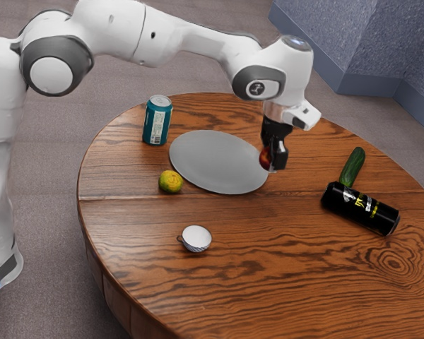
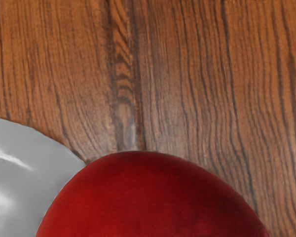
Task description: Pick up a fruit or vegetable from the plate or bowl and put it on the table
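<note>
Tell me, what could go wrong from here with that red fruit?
The red fruit appears close to the rim of the gray plate; if the end effector let go here, it might catch the rim instead of landing on the table. Being rounded, it could also roll once released. The black can lies on its side, so a bump might set it rolling too.

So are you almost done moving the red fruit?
Picking up looks done: my claw is shut on the red fruit. In hand now: it seems to be held by the gray plate's edge. What's left, I think: set it down on the brown table and let go.
</note>
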Tool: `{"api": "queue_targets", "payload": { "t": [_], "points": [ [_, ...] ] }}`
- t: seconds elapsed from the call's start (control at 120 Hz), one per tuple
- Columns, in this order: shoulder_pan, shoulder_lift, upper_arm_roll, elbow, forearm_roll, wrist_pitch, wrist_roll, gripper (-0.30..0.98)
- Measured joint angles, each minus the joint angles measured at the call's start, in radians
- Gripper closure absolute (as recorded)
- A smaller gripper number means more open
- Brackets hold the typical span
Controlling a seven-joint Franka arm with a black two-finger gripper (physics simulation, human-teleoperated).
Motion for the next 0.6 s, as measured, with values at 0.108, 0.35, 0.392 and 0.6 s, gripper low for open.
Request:
{"api": "queue_targets", "payload": {
  "t": [0.108,0.35,0.392,0.6],
  "points": [
    [-0.063,0.03,-0.007,0.037,0.005,-0.006,-0.001,0.37],
    [-0.091,0.05,-0.014,0.056,0.025,-0.011,-0.001,0.2],
    [-0.093,0.05,-0.014,0.058,0.028,-0.012,0.0,0.15],
    [-0.093,0.049,-0.013,0.064,0.037,-0.015,0.006,0.03]
  ]
}}
